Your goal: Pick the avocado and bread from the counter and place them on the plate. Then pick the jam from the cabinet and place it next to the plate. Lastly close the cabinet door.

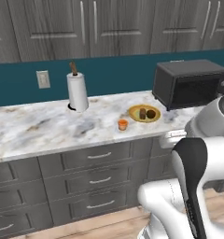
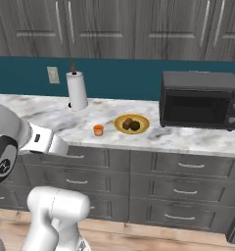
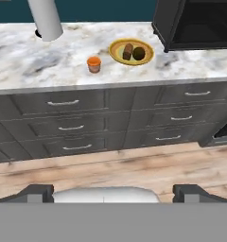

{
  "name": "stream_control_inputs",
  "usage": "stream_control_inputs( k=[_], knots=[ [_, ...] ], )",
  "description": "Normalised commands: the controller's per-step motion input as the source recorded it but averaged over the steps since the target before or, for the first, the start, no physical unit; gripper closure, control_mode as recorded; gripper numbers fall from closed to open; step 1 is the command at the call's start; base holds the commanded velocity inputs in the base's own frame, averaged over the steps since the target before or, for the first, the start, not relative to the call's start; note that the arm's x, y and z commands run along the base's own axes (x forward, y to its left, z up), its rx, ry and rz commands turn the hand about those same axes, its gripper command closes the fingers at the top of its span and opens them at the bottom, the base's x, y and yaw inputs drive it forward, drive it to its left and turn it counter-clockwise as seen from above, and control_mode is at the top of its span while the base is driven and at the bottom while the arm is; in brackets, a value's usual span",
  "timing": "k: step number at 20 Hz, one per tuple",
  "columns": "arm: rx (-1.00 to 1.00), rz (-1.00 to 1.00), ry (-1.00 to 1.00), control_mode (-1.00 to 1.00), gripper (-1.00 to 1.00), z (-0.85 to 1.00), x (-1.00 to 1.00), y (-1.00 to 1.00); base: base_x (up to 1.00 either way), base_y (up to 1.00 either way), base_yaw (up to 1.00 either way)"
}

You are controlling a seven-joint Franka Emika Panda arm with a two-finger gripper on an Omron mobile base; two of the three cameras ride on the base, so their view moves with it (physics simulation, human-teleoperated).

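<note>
The plate (image 3: pixel 116 49) is seen on the marble bench (image 3: pixel 49 66), just left of the black microwave (image 3: pixel 196 23), with the avocado (image 3: pixel 139 53) and the bread (image 3: pixel 128 51) lying side by side on it. The jam (image 3: pixel 93 64) stands on the bench near the plate's left, apart from it. A paper towel roll (image 1: pixel 78 92) is set farther left. The pincer (image 3: pixel 113 191) is held wide apart, empty, low before the drawers (image 3: pixel 63 127). The cabinet door (image 2: pixel 85 27) above is shut.
</note>
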Motion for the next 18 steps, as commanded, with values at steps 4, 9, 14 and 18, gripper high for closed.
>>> stream_control_inputs(
  k=[4,9,14,18],
  knots=[
    [0.00,0.00,0.00,1.00,-1.00,0.00,0.00,0.00,-0.64,-0.75,-0.10],
    [0.00,0.00,0.00,1.00,-1.00,0.00,0.00,0.00,-0.17,-0.99,-0.09],
    [0.00,0.00,0.00,1.00,-1.00,0.00,0.00,0.00,0.09,-1.00,-0.07],
    [0.00,0.00,0.00,1.00,-1.00,0.00,0.00,0.00,0.25,-1.00,-0.03]
  ],
)
